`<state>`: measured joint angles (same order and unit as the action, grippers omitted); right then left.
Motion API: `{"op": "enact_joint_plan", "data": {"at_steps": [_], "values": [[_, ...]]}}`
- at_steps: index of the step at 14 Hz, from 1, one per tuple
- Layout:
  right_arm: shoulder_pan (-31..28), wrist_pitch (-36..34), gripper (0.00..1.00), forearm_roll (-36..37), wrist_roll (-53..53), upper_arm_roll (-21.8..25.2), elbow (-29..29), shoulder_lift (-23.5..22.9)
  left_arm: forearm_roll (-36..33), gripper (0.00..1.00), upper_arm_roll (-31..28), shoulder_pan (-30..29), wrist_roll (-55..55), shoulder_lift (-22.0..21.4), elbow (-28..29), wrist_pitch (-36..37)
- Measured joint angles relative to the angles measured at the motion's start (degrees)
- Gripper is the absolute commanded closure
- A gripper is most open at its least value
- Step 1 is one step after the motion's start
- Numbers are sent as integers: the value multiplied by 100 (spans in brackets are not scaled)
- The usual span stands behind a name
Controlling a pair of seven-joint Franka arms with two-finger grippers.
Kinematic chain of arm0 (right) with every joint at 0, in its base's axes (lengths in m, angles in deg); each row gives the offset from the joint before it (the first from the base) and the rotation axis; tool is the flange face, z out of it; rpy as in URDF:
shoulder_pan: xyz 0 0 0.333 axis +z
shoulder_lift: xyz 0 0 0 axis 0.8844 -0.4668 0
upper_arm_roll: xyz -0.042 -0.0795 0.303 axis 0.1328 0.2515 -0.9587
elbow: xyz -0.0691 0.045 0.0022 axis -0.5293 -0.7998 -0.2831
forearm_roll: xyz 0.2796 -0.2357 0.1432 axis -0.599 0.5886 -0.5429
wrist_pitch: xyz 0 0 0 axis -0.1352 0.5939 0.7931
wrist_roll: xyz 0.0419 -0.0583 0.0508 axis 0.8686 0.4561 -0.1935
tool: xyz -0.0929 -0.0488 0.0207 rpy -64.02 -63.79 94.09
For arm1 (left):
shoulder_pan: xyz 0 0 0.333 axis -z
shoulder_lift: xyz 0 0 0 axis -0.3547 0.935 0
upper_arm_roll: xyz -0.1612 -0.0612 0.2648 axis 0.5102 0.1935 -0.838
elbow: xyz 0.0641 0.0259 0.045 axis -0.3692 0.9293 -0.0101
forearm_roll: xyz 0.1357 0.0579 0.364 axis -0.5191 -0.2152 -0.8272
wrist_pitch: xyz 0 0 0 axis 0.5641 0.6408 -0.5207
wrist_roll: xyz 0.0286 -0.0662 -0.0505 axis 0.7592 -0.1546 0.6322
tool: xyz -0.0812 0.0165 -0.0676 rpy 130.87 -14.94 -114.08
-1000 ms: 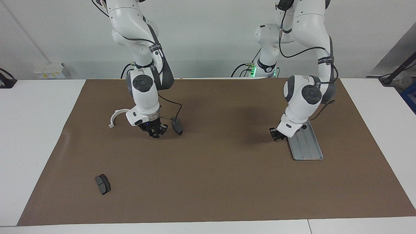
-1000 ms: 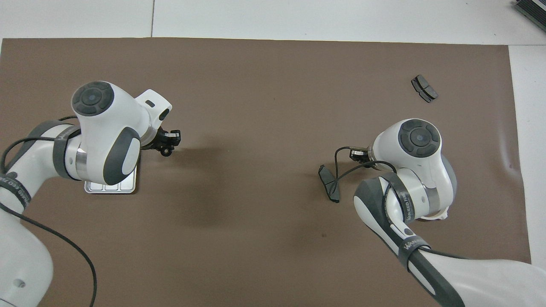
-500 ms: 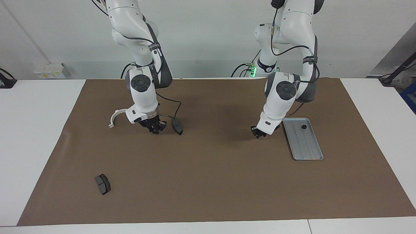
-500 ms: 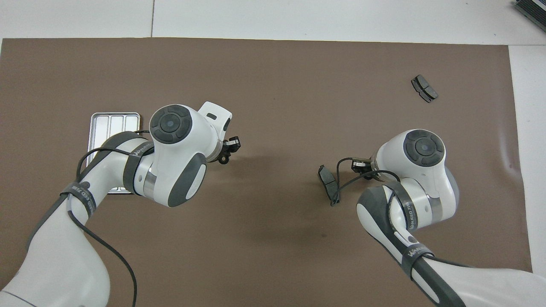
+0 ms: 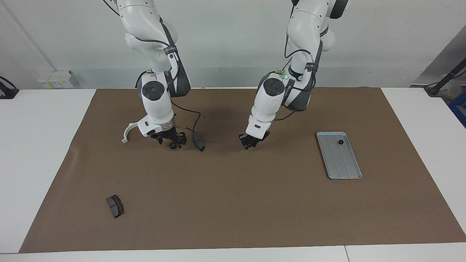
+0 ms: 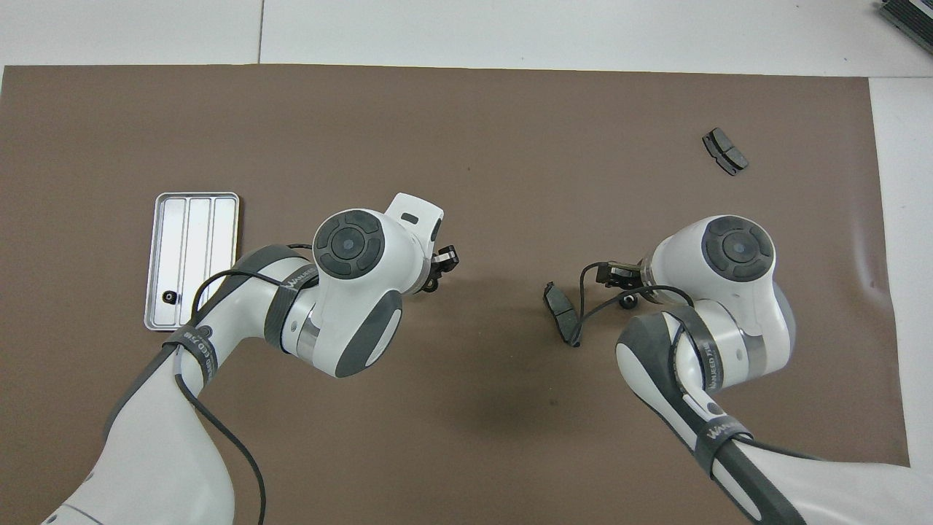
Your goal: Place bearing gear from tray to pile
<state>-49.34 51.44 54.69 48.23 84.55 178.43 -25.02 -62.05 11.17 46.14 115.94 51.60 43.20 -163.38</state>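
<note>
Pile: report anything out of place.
One brake pad lies alone, much farther from the robots than the white bracket and the other brake pad, so these parts form a scatter rather than a heap.

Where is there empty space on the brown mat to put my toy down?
Bare mat stretches from the lone brake pad to the tray. Crowded: around the right gripper, between white bracket and another pad.

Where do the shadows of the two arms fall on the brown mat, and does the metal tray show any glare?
Facing view: soft, blurred shadows lie on the brown mat under each arm, nearer to the robots than the grippers; the tray looks evenly grey, without glare. Overhead view: one diffuse dark patch sits on the mat between the two arms, and the tray's ridged floor reflects brightly, nearly white.
</note>
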Motion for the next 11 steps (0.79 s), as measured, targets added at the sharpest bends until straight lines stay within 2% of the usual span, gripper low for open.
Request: {"op": "enact_joint_plan", "data": {"at_steps": [2, 7, 11], "values": [[-20, -2, 0, 0, 0, 0, -197, 36, 10, 33, -1, 58, 219, 1, 7, 8], [-14, -1, 0, 0, 5, -39, -687, 30, 10, 34, -134, 15, 366, -9, -7, 370], [429, 0, 0, -177, -19, -100, -1101, -257, 6, 34, -187, -658, -382, -213, -70, 999]]}}
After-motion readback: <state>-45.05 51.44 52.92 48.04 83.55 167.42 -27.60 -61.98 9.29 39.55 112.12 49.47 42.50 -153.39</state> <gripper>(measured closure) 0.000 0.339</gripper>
